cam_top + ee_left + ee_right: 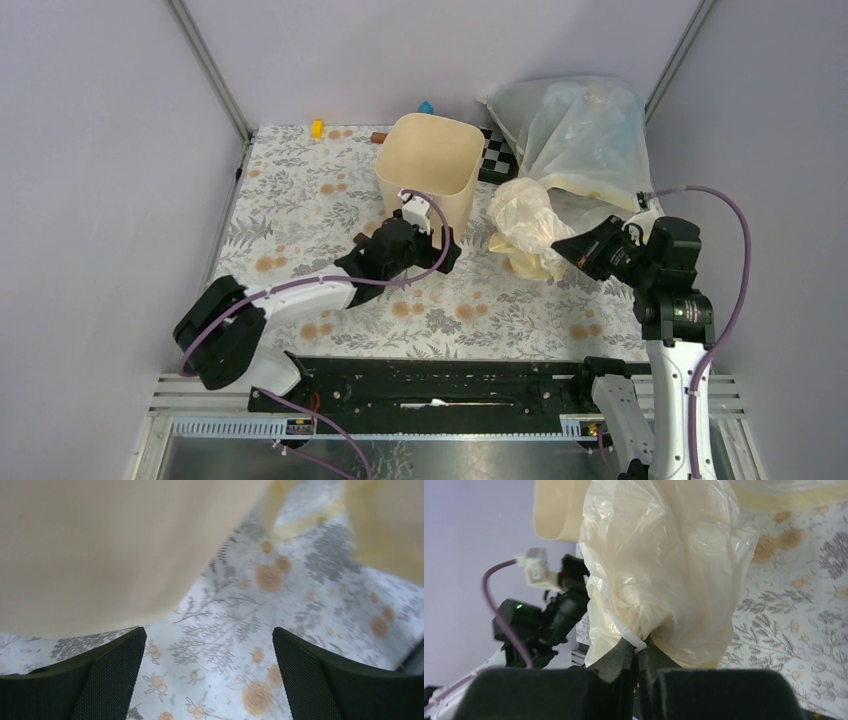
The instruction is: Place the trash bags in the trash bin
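The cream-beige trash bin [430,165] stands upright at the back middle of the table; its wall fills the upper left of the left wrist view [100,545]. A crumpled cream-yellow trash bag [525,225] hangs to the bin's right, bunched up. My right gripper [560,248] is shut on the bag's edge; the right wrist view shows the bag [664,565] pinched between the fingers [621,657]. My left gripper [440,250] is open and empty, low over the cloth just in front of the bin, its pads [107,675] wide apart.
A big whitish-clear bulging sack [580,130] leans at the back right behind the bag. A checkered board [497,157] lies beside the bin. Small yellow [317,128], brown [379,138] and blue [425,107] objects sit along the back edge. Grey walls enclose the floral cloth [300,200].
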Action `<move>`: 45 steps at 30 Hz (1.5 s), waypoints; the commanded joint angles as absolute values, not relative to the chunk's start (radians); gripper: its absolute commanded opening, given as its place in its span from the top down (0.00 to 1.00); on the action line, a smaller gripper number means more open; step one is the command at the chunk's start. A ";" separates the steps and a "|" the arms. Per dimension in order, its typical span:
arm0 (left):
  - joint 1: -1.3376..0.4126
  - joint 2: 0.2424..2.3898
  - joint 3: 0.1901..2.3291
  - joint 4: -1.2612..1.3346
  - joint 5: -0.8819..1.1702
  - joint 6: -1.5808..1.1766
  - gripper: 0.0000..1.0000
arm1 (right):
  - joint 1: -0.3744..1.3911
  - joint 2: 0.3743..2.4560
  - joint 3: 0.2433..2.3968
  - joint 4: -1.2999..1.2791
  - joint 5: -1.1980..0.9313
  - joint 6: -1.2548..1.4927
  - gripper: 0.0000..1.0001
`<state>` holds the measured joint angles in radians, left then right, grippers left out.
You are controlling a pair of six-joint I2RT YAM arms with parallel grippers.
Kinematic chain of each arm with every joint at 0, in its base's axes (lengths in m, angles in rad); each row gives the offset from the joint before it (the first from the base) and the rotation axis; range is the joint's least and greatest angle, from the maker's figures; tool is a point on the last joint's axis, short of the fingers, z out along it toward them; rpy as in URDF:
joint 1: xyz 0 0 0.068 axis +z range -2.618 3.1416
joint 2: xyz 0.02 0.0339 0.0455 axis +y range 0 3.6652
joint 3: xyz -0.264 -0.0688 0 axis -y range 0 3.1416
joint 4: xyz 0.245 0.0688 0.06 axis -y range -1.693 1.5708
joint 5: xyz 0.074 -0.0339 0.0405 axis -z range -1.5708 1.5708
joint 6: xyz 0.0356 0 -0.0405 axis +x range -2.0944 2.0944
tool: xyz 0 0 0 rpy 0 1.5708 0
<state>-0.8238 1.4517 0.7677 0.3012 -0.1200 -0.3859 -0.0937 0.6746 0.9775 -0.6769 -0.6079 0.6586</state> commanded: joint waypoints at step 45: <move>-1.135 1.462 0.834 0.588 -0.052 -0.070 0.39 | -0.091 0.695 0.883 -0.807 -0.682 0.818 0.95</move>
<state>-1.1290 1.4384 0.7696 0.5545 -0.0525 -0.0753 -0.0937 0.7029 0.8730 -0.8005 -0.6292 0.8196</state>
